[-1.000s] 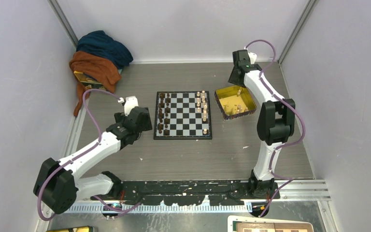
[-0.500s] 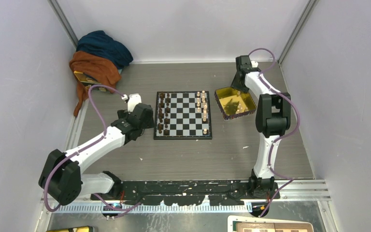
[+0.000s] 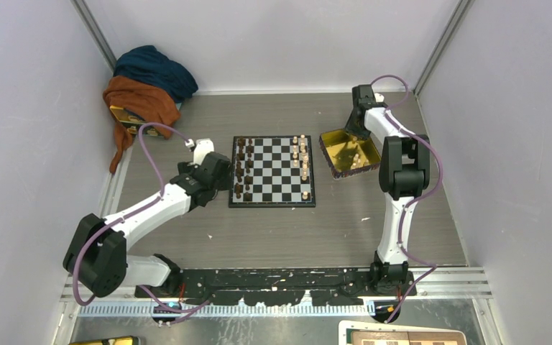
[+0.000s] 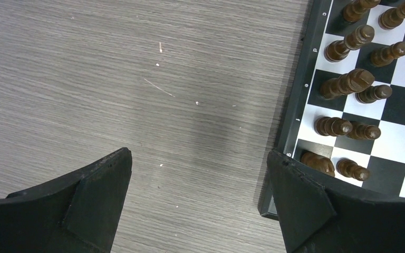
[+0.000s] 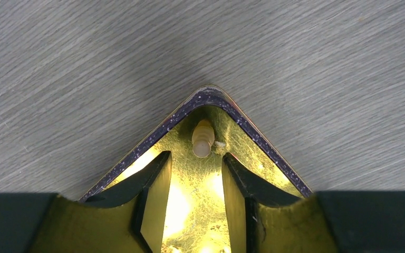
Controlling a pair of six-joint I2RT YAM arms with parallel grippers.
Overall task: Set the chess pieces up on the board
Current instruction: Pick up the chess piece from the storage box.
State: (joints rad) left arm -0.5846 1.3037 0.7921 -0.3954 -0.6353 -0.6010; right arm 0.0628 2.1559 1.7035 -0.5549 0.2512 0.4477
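Both open: left hand [image 4: 198, 155] beside the board [image 4: 294, 105], right hand [image 5: 196, 159] facing a chess piece [image 5: 202, 137] cornered in tray [image 5: 211, 97].

The left arm [image 3: 147, 210], white links with black joints, folds back at a black elbow low behind its tool and runs its forearm out nearly level. The left tool [image 3: 217, 172], a black two-finger claw, slants downward, its broad dark fingers [image 4: 97, 190] spread as wide as they go. The right arm [image 3: 395, 223], white and black as well, climbs steeply from its base, bends at a bulky black joint, and reaches on past it. The right tool [image 3: 351, 133], black and tipped downward, holds its tapered fingers [image 5: 155, 184] apart with only a narrow gap between the tips.
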